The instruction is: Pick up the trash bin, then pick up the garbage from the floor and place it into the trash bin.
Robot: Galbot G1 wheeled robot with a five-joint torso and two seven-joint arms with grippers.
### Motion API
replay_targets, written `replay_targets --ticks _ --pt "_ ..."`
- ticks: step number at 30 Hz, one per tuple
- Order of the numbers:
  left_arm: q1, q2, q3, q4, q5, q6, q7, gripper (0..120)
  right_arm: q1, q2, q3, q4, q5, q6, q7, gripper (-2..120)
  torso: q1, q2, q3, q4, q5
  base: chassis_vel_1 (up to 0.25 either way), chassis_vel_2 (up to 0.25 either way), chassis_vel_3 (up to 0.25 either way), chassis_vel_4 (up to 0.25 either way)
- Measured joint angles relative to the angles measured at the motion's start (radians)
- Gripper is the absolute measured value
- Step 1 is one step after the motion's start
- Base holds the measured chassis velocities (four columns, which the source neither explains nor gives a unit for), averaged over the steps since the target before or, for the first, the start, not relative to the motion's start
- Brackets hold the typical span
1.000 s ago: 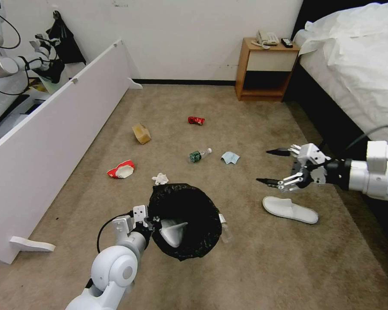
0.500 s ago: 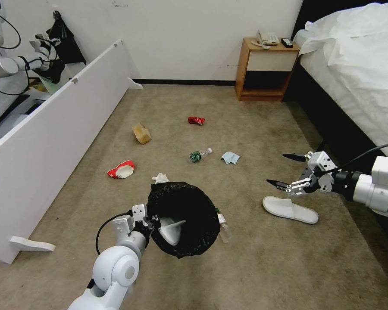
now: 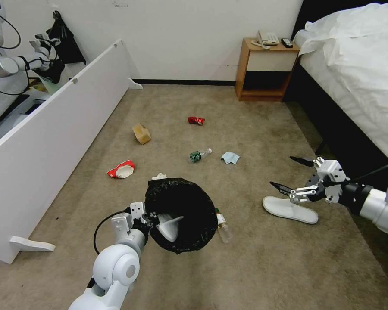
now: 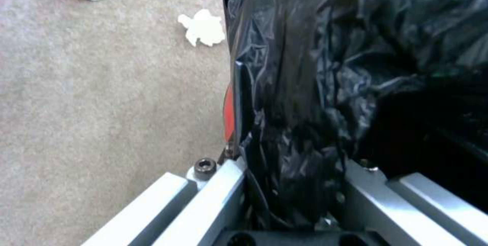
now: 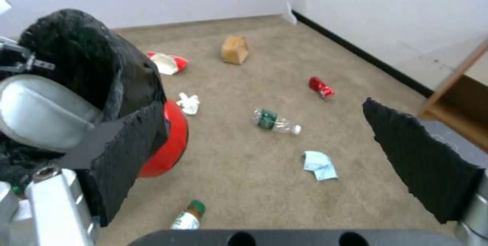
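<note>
Above carpet: left gripper (image 3: 153,220) clamps trash bin (image 3: 189,206) rim, fingers half hidden by liner; right gripper (image 3: 291,174) wide open, empty.

Bin (image 3: 181,219) center-left w/ slipper (image 3: 290,209) right — bottle (image 3: 199,155) behind.

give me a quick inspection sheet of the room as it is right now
surface: tan carpet, litter scattered.
job's things: trash bin lifted, a slipper inside; white slipper, bottle, second bottle, red can, paper bag, cup, tissue, blue cloth on floor.
clutter: nothing seen.
grippers: left end effector clamps bin rim; right end effector open above white slipper.
cables: black cable on left arm.
surroundings: bed, nightstand, white panel.
</note>
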Motion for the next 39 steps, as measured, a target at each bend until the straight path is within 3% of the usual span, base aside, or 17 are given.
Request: replay_targets --ticks 4,7,10,13,18,30,39 --pt "0.003 -0.005 -0.004 -0.005 0.009 -0.001 0.0 0 0.008 0.042 -0.013 0.013 -0.034 0.002 0.003 100 0.0 0.0 0.0 -0.0001 0.0002 0.0 0.0 0.0 0.0" --pt "0.015 -0.016 -0.009 -0.012 0.03 -0.003 0.005 0 0.016 0.126 -0.029 0.034 -0.108 0.014 0.003 100 0.0 0.0 0.0 0.0 0.0001 0.0 0.0 0.0 0.0" --pt "0.019 -0.019 -0.009 -0.013 0.039 -0.005 0.008 0 0.017 0.145 -0.032 0.037 -0.124 0.02 0.002 100 0.0 0.0 0.0 -0.0001 0.0001 0.0 0.0 0.0 0.0" --pt "0.037 -0.034 -0.015 -0.017 0.071 -0.016 0.017 0 0.016 0.225 -0.045 0.054 -0.178 0.042 -0.013 100 0.0 0.0 0.0 0.0 0.0 0.0 0.0 0.0 0.0" --pt "0.051 -0.051 -0.03 -0.02 0.088 -0.026 0.017 0 0.02 0.277 -0.066 0.057 -0.209 0.058 -0.032 100 0.0 0.0 0.0 0.0001 0.0 0.0 0.0 0.0 0.0" --pt "0.077 -0.056 -0.046 -0.041 0.09 -0.027 0.016 0 0.047 0.354 -0.114 0.05 -0.251 0.072 -0.042 100 0.0 0.0 0.0 0.0 0.0 0.0 0.0 0.0 0.0" --pt "0.074 -0.058 -0.043 -0.042 0.092 -0.027 0.016 0 0.044 0.351 -0.104 0.049 -0.251 0.073 -0.044 100 0.0 0.0 0.0 0.0 0.0 0.0 0.0 0.0 0.0"
